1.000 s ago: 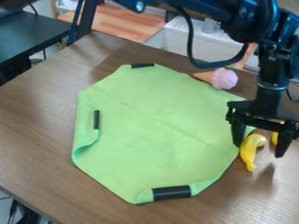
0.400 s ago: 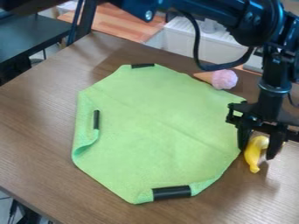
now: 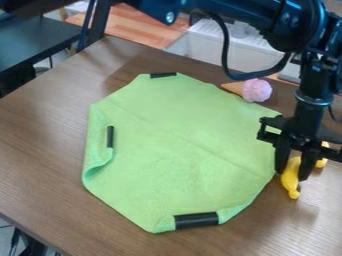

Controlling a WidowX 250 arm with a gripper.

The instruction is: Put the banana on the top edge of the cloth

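Clamping banana (image 3: 290, 180) in tool (image 3: 292, 175); lift straight up, clear of green cloth (image 3: 177, 150), before crossing to top edge (image 3: 189, 81).

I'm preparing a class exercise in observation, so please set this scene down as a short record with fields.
Surface: brown table
Cloth: green cloth, spread out, left edge curled up
Strips: three black strips, at the cloth's top, left and bottom
Fruit: yellow banana, just beyond the cloth's right edge
Toy: pink ice cream in a tan cone, by the cloth's upper right edge
Gripper: black gripper, closed on the banana
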